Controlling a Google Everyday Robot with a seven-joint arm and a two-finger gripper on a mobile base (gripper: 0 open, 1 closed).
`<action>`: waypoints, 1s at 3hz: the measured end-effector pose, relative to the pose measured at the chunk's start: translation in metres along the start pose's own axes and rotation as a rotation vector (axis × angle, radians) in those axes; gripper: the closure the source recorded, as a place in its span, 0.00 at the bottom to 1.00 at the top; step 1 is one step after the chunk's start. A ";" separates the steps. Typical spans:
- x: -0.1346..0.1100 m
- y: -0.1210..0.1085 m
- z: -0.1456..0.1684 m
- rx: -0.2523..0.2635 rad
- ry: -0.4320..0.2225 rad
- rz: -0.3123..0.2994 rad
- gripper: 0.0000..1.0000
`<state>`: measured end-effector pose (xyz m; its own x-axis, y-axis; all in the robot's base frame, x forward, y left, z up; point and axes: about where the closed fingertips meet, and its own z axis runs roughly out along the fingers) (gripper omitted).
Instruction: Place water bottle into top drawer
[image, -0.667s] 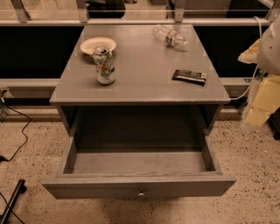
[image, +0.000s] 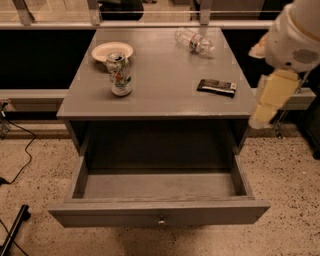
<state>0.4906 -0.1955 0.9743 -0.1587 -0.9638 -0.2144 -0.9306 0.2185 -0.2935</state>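
Camera view: water bottle (image: 194, 41) lies at one o'clock on the desk (image: 165, 75); top drawer (image: 200, 214) open; end effector (image: 269, 102) hangs at three o'clock, fingers apart.

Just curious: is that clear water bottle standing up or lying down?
Lying on its side: the water bottle rests lengthwise on the tabletop, outside the top drawer. The gripper hangs beside the tabletop's right edge.
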 end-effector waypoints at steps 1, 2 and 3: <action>-0.042 -0.094 0.048 0.047 -0.048 -0.049 0.00; -0.070 -0.162 0.080 0.098 -0.145 -0.010 0.00; -0.070 -0.162 0.080 0.098 -0.145 -0.009 0.00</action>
<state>0.6786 -0.1512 0.9618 -0.0942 -0.9352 -0.3413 -0.8942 0.2302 -0.3838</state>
